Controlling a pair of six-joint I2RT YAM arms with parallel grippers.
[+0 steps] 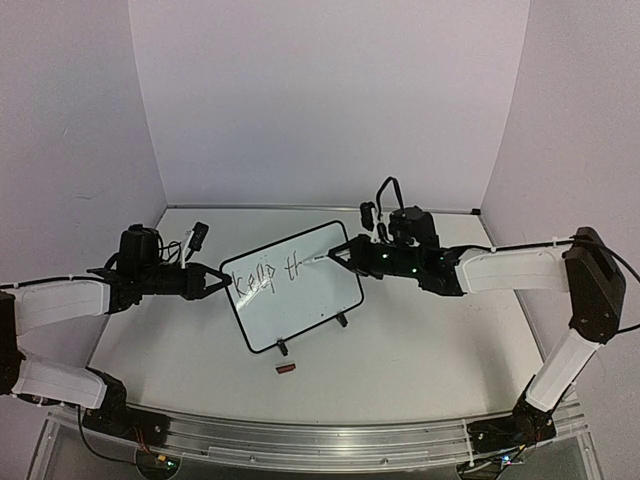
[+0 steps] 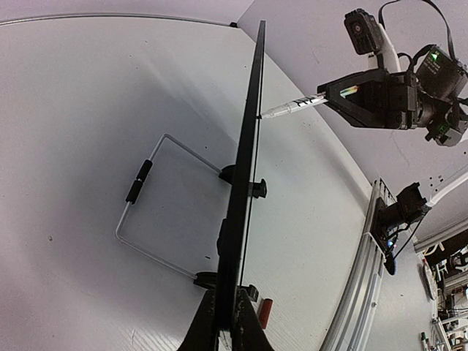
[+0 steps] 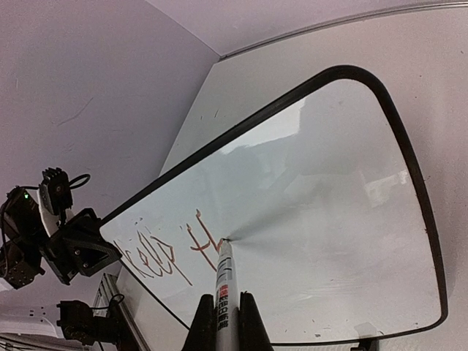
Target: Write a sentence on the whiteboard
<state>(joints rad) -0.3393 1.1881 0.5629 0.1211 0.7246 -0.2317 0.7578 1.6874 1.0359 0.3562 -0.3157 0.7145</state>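
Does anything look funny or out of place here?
A small reddish cap lies loose on the table in front of the whiteboard, probably off the marker. The whiteboard also stands askew to the table edge.

The whiteboard (image 3: 329,219) looks glossy and smooth, the table (image 1: 430,350) matt

high overhead, two close wrist views, whiteboard (image 1: 300,300) shared
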